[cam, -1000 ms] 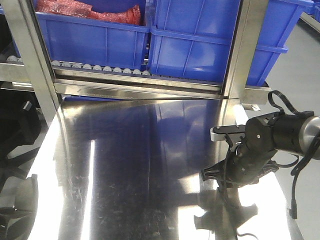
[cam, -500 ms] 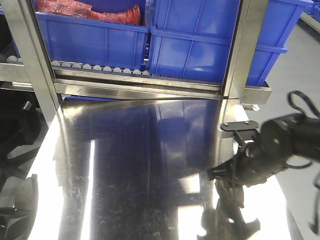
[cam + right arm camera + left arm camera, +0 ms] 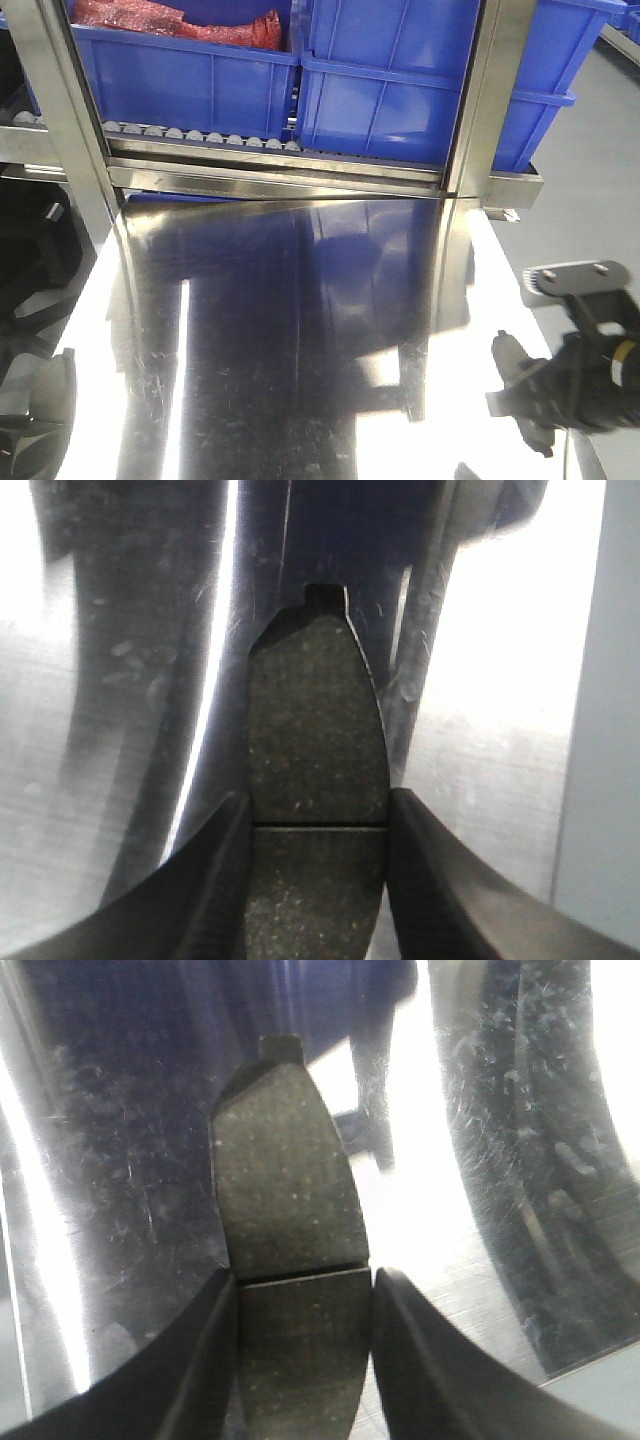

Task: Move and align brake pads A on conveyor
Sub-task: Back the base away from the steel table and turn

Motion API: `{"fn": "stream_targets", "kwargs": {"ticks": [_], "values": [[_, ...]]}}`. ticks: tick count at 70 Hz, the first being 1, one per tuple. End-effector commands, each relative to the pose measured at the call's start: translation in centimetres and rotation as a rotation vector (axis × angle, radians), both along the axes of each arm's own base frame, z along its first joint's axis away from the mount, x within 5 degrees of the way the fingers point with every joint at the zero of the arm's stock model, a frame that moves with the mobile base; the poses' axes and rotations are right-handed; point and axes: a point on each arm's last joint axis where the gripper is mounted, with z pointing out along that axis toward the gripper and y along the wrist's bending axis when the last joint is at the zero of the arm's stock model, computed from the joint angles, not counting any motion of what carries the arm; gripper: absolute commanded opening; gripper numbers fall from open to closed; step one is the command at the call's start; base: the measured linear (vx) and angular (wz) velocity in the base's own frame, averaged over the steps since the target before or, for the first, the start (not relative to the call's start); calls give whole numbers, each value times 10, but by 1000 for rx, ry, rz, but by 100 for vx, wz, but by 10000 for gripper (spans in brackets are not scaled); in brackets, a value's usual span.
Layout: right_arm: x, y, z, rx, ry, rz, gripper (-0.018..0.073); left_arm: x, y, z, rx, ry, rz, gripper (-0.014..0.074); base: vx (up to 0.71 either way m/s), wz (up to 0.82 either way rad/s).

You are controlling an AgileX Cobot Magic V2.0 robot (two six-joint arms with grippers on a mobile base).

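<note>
Between the left jaws sits one brake pad A [image 3: 285,1190], pinched from both sides, the dark fingers [image 3: 185,1370] pressed against its edges right at the groove that crosses its middle. The right jaws clamp a second brake pad A [image 3: 315,720] the same way, fingers [image 3: 205,880] at its groove. Each pad is a flat dark-grey slab with a rough, pale-speckled face, gently curved long edges, angled shoulders and a small square tab at the far end. Both show against the shiny, scratched steel bench [image 3: 300,330]; whether they touch it I cannot tell. From the front, the right arm [image 3: 575,385] hangs at the bench's right edge, below the roller rack [image 3: 200,135] with blue bins [image 3: 390,90].
</note>
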Motion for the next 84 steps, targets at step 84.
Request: {"fn": "stream_targets", "kwargs": {"ticks": [84], "values": [[-39, -13, 38, 66, -256, 11, 59, 5, -2, 14, -41, -91, 9, 83, 0, 0]]}}
